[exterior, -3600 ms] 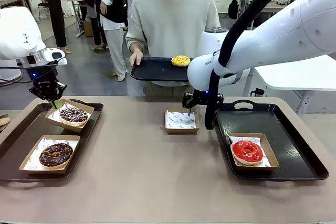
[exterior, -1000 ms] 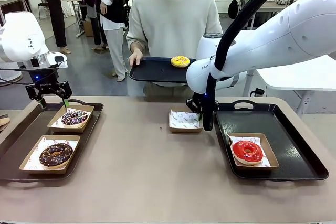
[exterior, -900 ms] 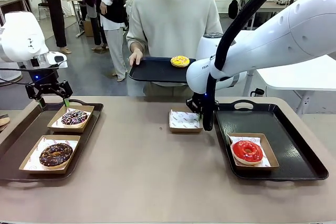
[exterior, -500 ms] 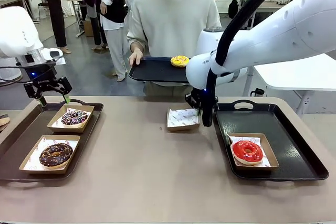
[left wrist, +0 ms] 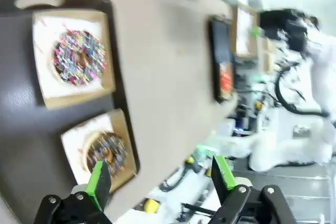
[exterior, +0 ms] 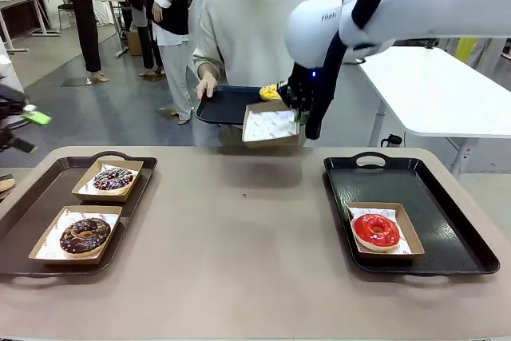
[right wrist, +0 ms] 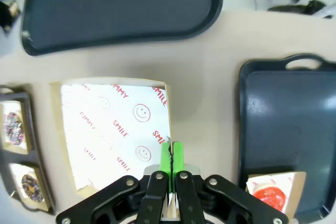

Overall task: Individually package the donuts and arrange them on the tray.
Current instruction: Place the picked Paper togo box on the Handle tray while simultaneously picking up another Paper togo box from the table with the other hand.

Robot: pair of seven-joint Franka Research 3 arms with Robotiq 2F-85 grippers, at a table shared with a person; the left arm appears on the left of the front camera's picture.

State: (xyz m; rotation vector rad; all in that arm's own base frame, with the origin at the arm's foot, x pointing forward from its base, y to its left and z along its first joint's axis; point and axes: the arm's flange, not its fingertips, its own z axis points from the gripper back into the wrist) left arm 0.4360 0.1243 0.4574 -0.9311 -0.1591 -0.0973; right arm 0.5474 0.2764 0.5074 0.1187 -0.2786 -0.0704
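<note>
The empty box (exterior: 271,125) has left the table since the earlier frames: the right gripper (exterior: 301,115) now holds it in the air, level with the tray (exterior: 227,106) the person carries at the far side. The right arm has risen with it. The jaws are pinched tight on one wall of the box; the right wrist view shows the green pads (right wrist: 169,157) pressed together over the box edge (right wrist: 168,124), with the printed paper lining facing the camera.

The left gripper (left wrist: 160,179) has withdrawn to the left edge of the front view, well away from the left tray (exterior: 48,197). Its jaws stand wide apart and hold nothing.

Donut positions:
- The yellow donut (exterior: 268,91) lies unboxed on the person's tray, partly hidden behind the raised box.
- The sprinkled chocolate donut (exterior: 112,178) and the dark chocolate donut (exterior: 85,235) each sit in a box on the left tray.
- The red donut (exterior: 376,230) sits in a box on the right tray (exterior: 447,205).

Judgement: three donuts are packaged and placed. The raised box appears intended to receive the yellow donut from the person; once filled, it would need a place on a tray, and the right tray has bare space near its far end.

Compared with the earliest frame, the left gripper no longer hovers at the sprinkled donut's box, which now rests unattended.
</note>
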